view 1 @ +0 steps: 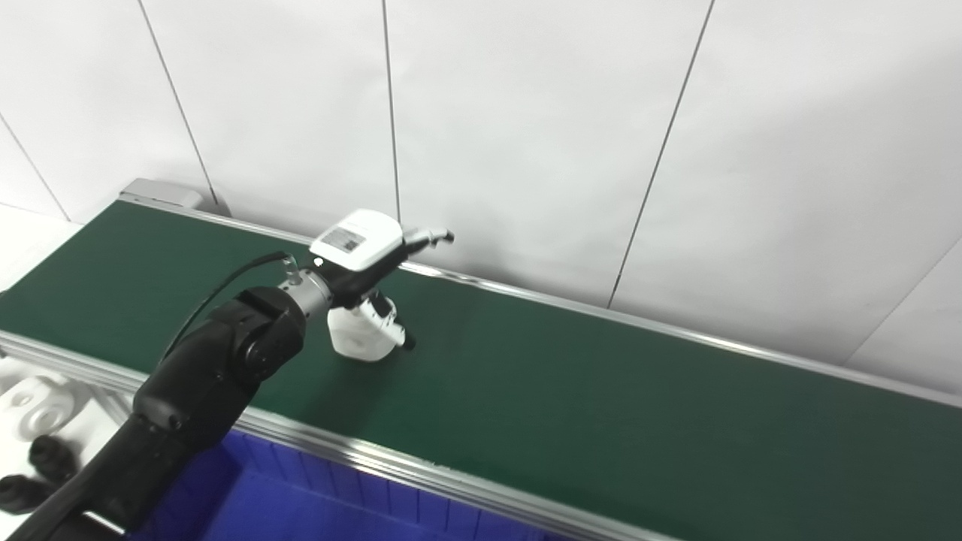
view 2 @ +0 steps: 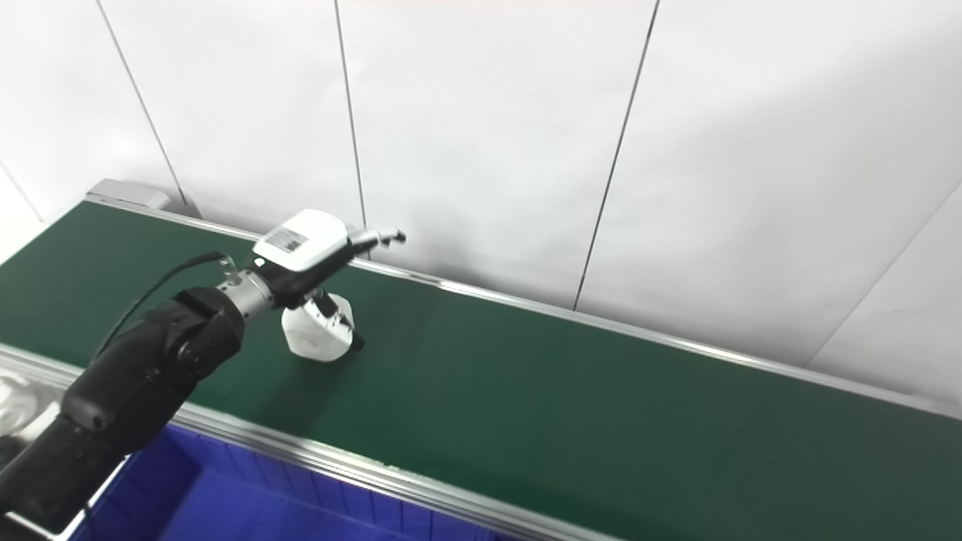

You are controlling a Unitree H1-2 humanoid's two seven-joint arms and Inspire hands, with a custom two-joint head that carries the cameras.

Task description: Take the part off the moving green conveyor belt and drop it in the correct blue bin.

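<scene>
While the green conveyor belt (view 1: 601,391) carries it along, the single white part (view 1: 359,336) sits near the belt's middle, towards its left end, directly under the left robot hand (view 1: 366,259). The robot hand is spread over the part: its long fingers (view 1: 428,238) reach out past it towards the far rail, and its thumb (view 1: 394,319) hangs down across the part's near face. Whether the thumb is touching the part cannot be told, and nothing shows the part lifted off the belt, so the robot hand reads as released and holding nothing, poised at the pick.

The step in hand looks to be the grasp itself. The next move likely calls for lowering a little, folding the fingers down behind the part so that it is pinched against the thumb, and timing this to the belt's travel. Only then can it be lifted and carried back over the near rail to the blue bin (view 1: 316,503) just below the belt's near edge.

By count there is one part on the belt, one belt, and one blue bin in view, cut off by the bottom edge. At the far left edge lie a few loose pieces (view 1: 30,421), white and black, too cropped to count surely. One arm shows; the right robot hand is out of view.
</scene>
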